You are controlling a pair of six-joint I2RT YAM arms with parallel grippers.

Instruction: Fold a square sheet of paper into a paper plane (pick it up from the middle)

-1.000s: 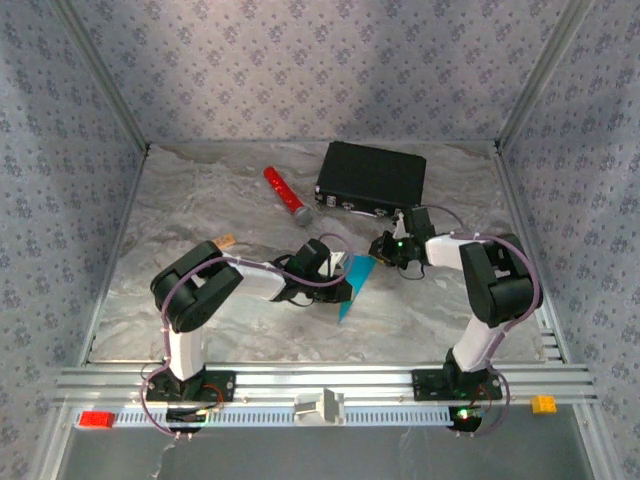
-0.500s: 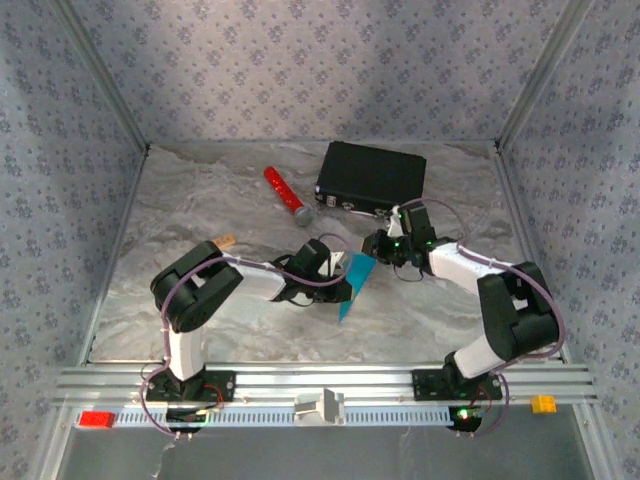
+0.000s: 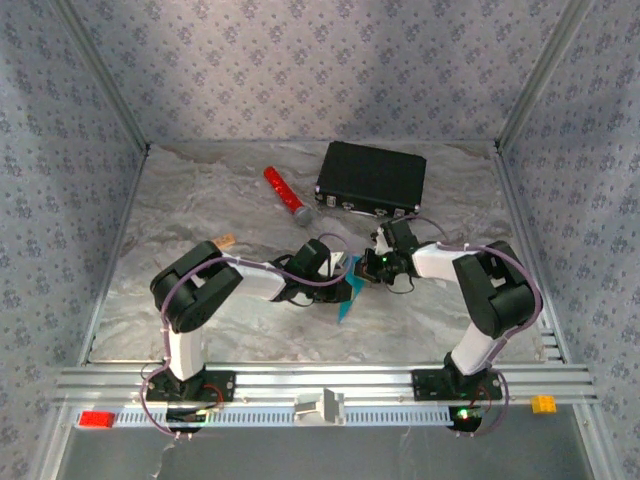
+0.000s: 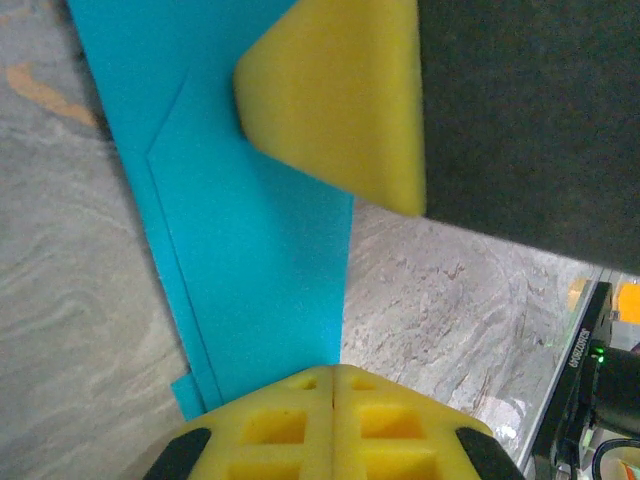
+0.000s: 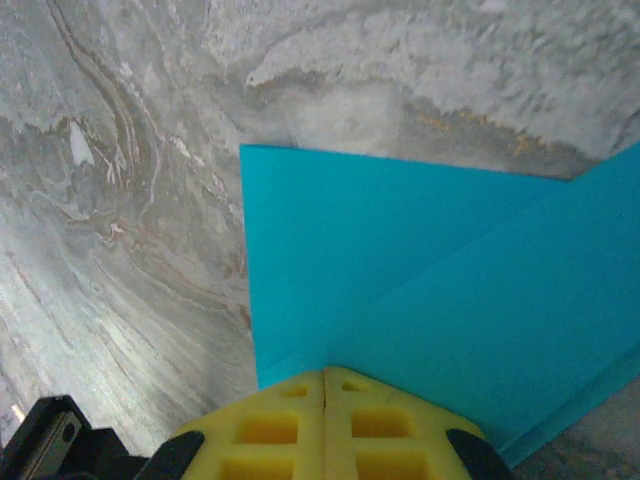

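Note:
The square sheet of paper [image 3: 347, 303] is bright cyan and folded, with crease lines across it, and sits mid-table between the two arms. In the left wrist view the paper [image 4: 250, 250] runs up from my left gripper [image 4: 333, 372], whose yellow fingertips are shut where its right edge meets them. The right arm's yellow finger [image 4: 330, 100] lies against the paper's far end. In the right wrist view a diagonal crease in the paper [image 5: 400, 250] leads into my right gripper [image 5: 325, 372], which is shut on it. From above, the left gripper [image 3: 343, 283] and right gripper [image 3: 366, 268] almost touch.
A black case [image 3: 372, 177] lies at the back right, with a red cylinder [image 3: 284, 194] to its left. A small tan piece [image 3: 227, 240] rests near the left arm's elbow. The marbled tabletop [image 3: 200, 200] ends at the metal rail [image 3: 320, 380] in front.
The right arm swung left and brought its gripper onto the paper's upper end, closing its jaws there. The left gripper and the paper stayed put.

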